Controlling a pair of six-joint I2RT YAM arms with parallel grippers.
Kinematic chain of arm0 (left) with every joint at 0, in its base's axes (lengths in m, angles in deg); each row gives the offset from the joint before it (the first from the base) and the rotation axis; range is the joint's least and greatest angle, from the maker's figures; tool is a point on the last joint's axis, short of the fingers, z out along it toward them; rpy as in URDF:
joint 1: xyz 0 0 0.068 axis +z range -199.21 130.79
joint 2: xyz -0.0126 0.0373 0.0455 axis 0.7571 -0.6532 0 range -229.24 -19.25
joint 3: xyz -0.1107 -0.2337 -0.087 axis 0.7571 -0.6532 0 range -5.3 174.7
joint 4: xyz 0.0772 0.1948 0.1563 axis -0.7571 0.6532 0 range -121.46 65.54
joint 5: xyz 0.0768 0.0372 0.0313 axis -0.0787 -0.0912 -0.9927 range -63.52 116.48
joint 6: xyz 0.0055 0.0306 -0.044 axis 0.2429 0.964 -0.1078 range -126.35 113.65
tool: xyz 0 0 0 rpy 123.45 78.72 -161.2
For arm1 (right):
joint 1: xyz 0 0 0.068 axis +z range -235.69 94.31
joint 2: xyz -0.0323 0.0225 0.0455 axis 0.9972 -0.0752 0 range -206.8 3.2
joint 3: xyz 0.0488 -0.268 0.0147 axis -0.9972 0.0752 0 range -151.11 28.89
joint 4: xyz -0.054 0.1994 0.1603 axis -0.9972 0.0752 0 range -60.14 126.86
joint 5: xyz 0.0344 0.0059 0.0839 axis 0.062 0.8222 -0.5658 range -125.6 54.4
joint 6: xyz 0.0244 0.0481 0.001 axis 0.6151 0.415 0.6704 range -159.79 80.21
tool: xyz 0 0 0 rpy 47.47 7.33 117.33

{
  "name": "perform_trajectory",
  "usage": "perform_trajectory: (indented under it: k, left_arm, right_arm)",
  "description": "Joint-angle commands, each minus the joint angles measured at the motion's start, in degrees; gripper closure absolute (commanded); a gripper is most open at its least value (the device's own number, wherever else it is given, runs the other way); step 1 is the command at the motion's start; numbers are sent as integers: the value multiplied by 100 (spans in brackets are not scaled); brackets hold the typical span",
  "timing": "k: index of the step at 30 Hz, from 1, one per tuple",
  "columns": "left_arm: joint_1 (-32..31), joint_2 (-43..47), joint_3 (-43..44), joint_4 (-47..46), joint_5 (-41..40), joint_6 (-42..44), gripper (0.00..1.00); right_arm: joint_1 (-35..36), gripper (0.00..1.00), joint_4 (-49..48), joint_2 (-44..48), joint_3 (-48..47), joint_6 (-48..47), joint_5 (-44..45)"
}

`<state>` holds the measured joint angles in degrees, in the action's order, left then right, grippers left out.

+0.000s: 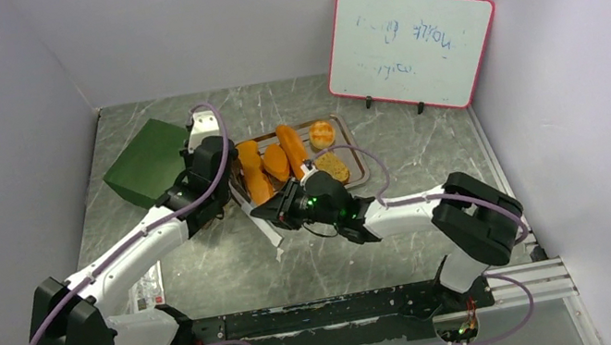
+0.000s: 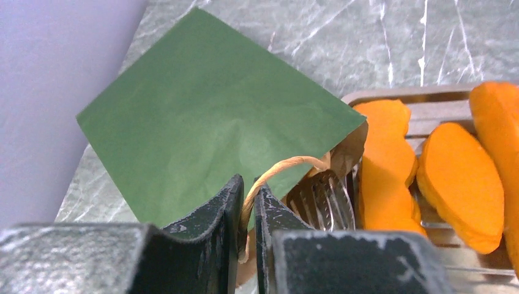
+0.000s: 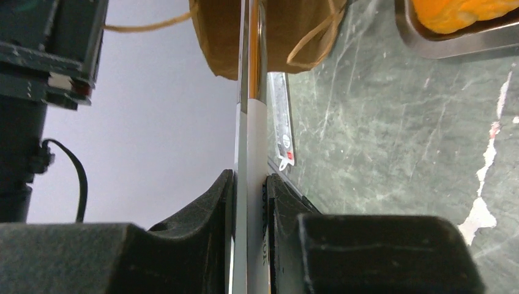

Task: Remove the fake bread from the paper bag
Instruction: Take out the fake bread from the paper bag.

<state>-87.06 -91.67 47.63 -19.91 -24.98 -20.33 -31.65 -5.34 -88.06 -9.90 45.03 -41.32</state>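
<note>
Five breads (image 1: 275, 161) lie on the tray (image 1: 360, 159) in the top view. The bag (image 1: 145, 160) is held up on its side just left of the tray, mouth toward it. Whether any bread is inside cannot be told.

Left wrist view: the left gripper (image 2: 246, 199) is pressed together on the cord handle (image 2: 287, 164), and the tongs (image 2: 321, 199) reach into the bag's mouth. If the thin cord slips or the paper tears, the mouth would likely sag onto the tongs.

Right wrist view: the right gripper (image 3: 248, 184) pinches the tongs by their white grip, tips at the brown opening. A glossy bread could squirt from the metal tips. The tongs could also snag the paper and drag the bag against the tray.
</note>
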Motion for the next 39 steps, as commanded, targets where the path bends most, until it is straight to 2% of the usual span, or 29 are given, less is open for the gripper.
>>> perform_trajectory:
  k: [1, 11, 18, 39]
  left_arm:
    - [105, 88, 335, -392, -119, 323, 93]
    - [518, 164, 304, -425, 48, 397, 93]
    - [543, 311, 193, -381, 146, 324, 93]
    - [541, 548, -54, -221, 327, 97, 93]
  right_arm:
    - [138, 100, -106, 423, 19, -99, 271]
    - [371, 100, 370, 876, -93, -331, 610]
    - [375, 99, 432, 829, -27, -339, 519]
    - [379, 71, 753, 1216, 181, -327, 524]
